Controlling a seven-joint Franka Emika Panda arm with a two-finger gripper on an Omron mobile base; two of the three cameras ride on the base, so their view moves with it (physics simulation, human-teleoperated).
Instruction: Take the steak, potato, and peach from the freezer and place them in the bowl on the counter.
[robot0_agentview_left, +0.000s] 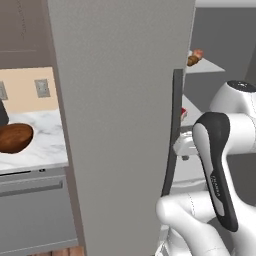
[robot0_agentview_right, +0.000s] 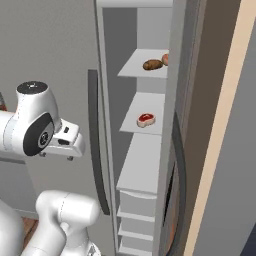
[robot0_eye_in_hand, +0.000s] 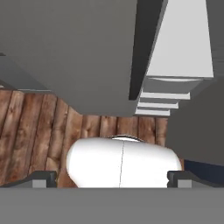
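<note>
The freezer (robot0_agentview_right: 145, 165) stands open, its right door swung out and its wide grey left door shut, with the dark handle (robot0_agentview_left: 174, 135) at its edge. On the top shelf lies the tan potato (robot0_agentview_right: 153, 64), and the peach (robot0_agentview_right: 165, 59) is half hidden beside it. The steak (robot0_agentview_right: 146, 119) rests on the shelf below. At the far left the dark wooden bowl (robot0_agentview_left: 15, 137) sits on the marble counter (robot0_agentview_left: 47, 135). My gripper (robot0_eye_in_hand: 111, 179) is open and holds nothing. It points down at the floor, in front of the door edge and below the food shelves.
The shut left door (robot0_eye_in_hand: 78, 52) and its handle (robot0_eye_in_hand: 140, 48) hang just ahead of the hand, with the lower freezer drawers (robot0_eye_in_hand: 162, 100) to the right. Wooden floor (robot0_eye_in_hand: 35, 131) lies below. A brown cabinet side (robot0_agentview_right: 210, 125) borders the freezer's right.
</note>
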